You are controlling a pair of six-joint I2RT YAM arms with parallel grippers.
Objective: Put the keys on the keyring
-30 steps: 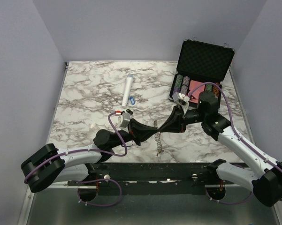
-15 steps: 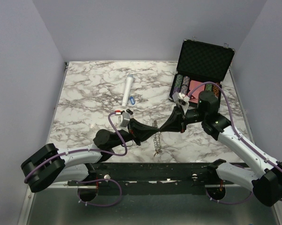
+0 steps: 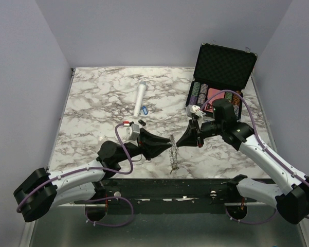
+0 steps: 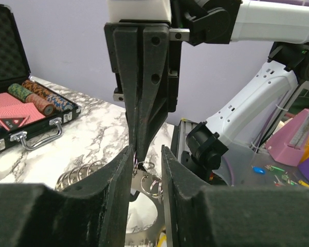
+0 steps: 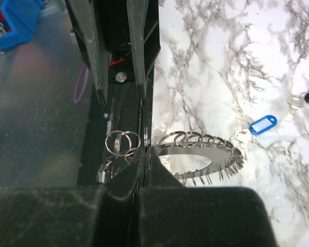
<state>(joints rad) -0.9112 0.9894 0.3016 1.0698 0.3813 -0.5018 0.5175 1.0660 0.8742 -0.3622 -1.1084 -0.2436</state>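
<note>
Your left tool (image 3: 167,148) has let go. Its fingers, pinched together a second ago, now stand apart with the small split rings on the keyring (image 3: 173,154) in the gap. Your right tool (image 3: 179,144), slightly parted before, has shut on the keyring's rim. The left arm has kept its fingers at the keyring, its elbow swinging outward and toward the near edge. With that wrist moved, a black-tagged key (image 3: 142,122) now shows on the worktop (image 3: 92,118), beyond and left of the keyring. The right wrist has edged toward the keyring.
</note>
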